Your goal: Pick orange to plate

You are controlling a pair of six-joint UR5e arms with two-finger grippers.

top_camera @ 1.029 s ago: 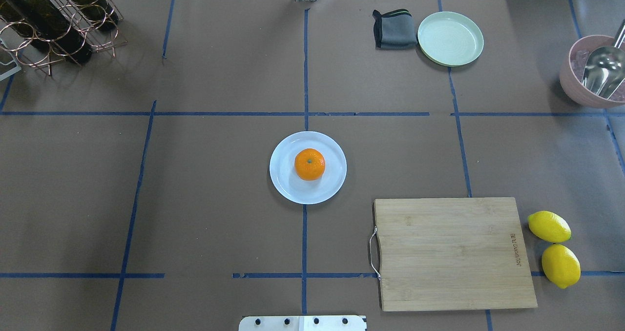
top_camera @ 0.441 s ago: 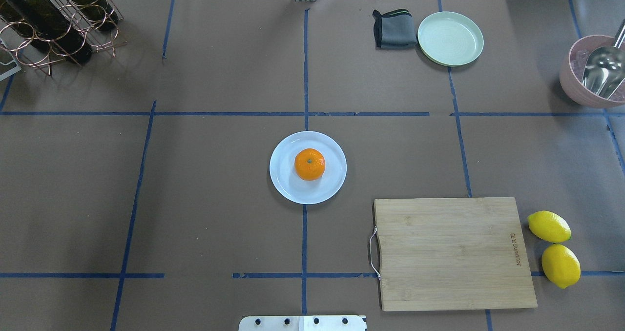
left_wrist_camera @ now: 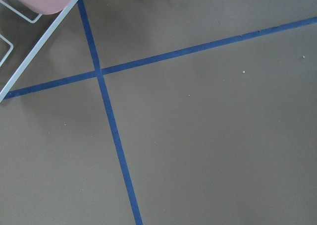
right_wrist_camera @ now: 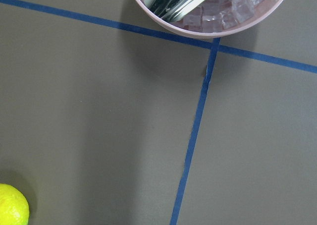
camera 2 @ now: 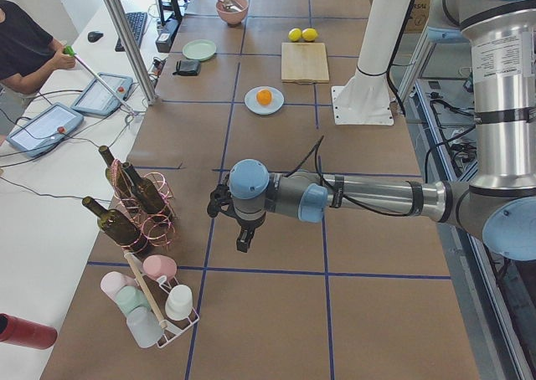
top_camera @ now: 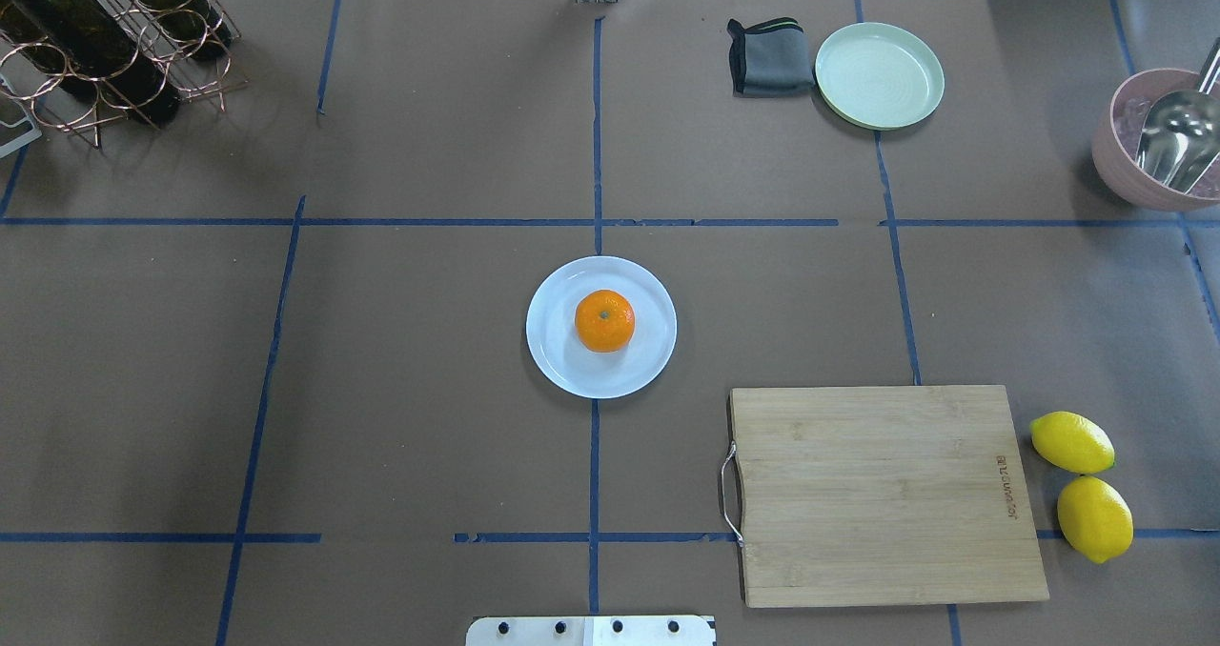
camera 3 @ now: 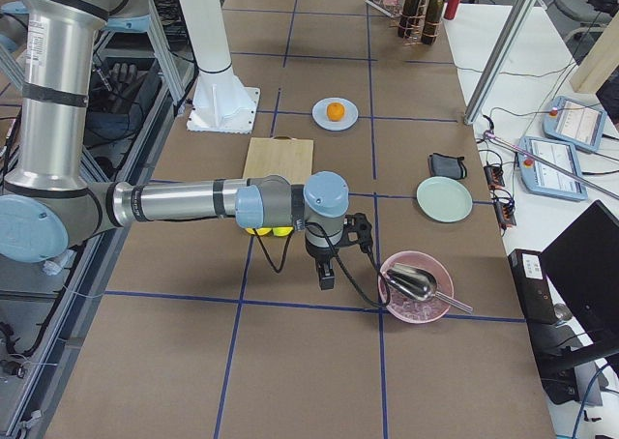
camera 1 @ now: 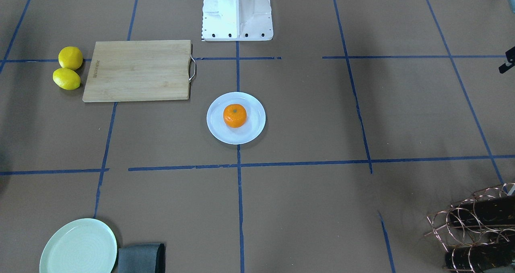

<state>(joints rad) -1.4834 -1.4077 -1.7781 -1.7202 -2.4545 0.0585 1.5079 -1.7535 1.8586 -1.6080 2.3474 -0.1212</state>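
Observation:
The orange rests in the middle of the pale bluish-white plate at the table's centre, also seen from the front as the orange on the plate. No gripper touches either. My left gripper hangs over bare table far off on the left end, near the bottle rack. My right gripper hangs at the right end beside the pink bowl. Both show only in the side views, and they are open.
A wooden cutting board lies at the near right with two lemons beside it. A mint-green plate and grey cloth sit far right. A pink bowl holds a metal scoop. A wine rack stands far left.

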